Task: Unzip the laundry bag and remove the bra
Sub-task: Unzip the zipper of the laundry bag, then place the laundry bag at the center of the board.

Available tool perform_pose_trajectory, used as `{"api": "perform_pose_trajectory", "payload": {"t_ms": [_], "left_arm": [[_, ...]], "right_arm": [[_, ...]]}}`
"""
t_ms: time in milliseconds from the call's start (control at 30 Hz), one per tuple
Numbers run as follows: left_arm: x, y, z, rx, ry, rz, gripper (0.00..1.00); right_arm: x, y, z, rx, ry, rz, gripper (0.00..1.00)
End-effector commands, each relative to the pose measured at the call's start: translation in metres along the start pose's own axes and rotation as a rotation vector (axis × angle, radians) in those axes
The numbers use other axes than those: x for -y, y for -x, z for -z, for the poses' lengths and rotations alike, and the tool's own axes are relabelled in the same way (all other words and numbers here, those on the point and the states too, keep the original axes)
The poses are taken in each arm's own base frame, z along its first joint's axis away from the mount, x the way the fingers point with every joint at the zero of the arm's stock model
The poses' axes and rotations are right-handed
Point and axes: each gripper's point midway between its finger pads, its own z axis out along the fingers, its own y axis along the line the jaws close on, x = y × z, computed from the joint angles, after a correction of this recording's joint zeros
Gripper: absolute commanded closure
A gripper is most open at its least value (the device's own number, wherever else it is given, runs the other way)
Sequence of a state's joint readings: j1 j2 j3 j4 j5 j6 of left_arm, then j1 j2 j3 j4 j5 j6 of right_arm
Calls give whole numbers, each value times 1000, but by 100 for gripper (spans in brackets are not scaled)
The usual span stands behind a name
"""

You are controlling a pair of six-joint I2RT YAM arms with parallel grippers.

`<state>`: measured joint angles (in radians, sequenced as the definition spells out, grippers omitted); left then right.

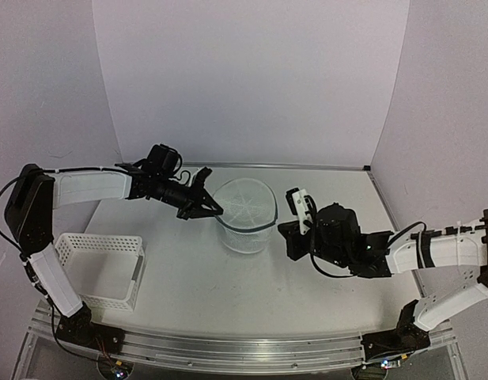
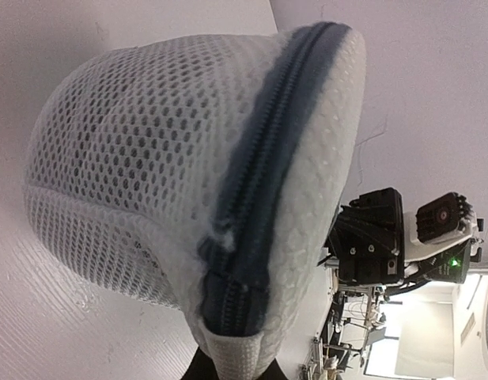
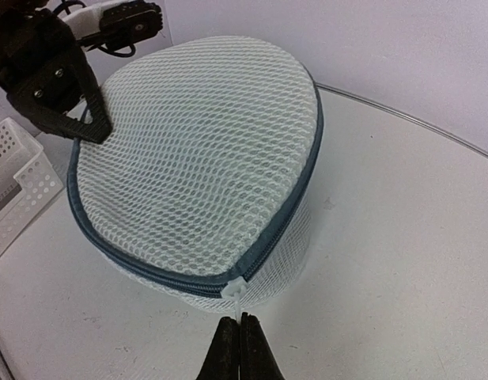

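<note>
The left gripper is letting go of the round white mesh laundry bag; the shut right gripper, only nipping its small white zip pull, might slip.

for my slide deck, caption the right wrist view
Right fingers closed at the white zipper pull of the mesh laundry bag; left fingers are letting go of its far rim.

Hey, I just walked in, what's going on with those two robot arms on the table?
Two arms are working on a round mesh laundry bag. The left end effector is opening at the bag's rim, letting it go. The right end effector is closed on the white zipper pull at the opposite side. The zipper looks fully closed, so unzipping has not begun.
</note>
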<state>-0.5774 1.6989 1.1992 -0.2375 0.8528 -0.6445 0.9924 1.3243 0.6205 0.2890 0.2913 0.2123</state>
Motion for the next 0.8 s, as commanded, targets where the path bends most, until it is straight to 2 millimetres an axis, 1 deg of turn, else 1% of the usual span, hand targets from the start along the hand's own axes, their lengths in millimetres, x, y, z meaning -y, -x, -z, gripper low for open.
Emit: {"api": "perform_pose_trajectory", "payload": {"t_ms": [0, 67, 167, 267, 400, 500, 567, 633, 700, 767], "left_arm": [[3, 40, 11, 80, 20, -69, 93], [0, 46, 8, 78, 21, -64, 92], [-4, 52, 5, 73, 20, -65, 90], [-13, 56, 2, 64, 29, -51, 88], [-25, 64, 2, 71, 70, -45, 82], [-37, 67, 8, 88, 135, -39, 76], [-42, 68, 14, 102, 173, -31, 69], [-46, 69, 22, 124, 220, -30, 58], [-47, 70, 30, 147, 267, -36, 50], [-46, 69, 37, 165, 294, -42, 43]], "right_arm": [[-20, 8, 5, 31, 45, -38, 100], [-28, 1, 0, 10, 56, -47, 100], [-37, -5, -10, -17, 66, -73, 100], [-47, -6, -20, -31, 70, -94, 100], [-52, -9, -31, -47, 62, -120, 100], [-57, -10, -37, -56, 71, -130, 100], [-61, -9, -40, -56, 79, -128, 100], [-65, -6, -42, -52, 91, -129, 100], [-69, -3, -44, -50, 100, -132, 100], [-71, -3, -47, -54, 106, -142, 100]]}}
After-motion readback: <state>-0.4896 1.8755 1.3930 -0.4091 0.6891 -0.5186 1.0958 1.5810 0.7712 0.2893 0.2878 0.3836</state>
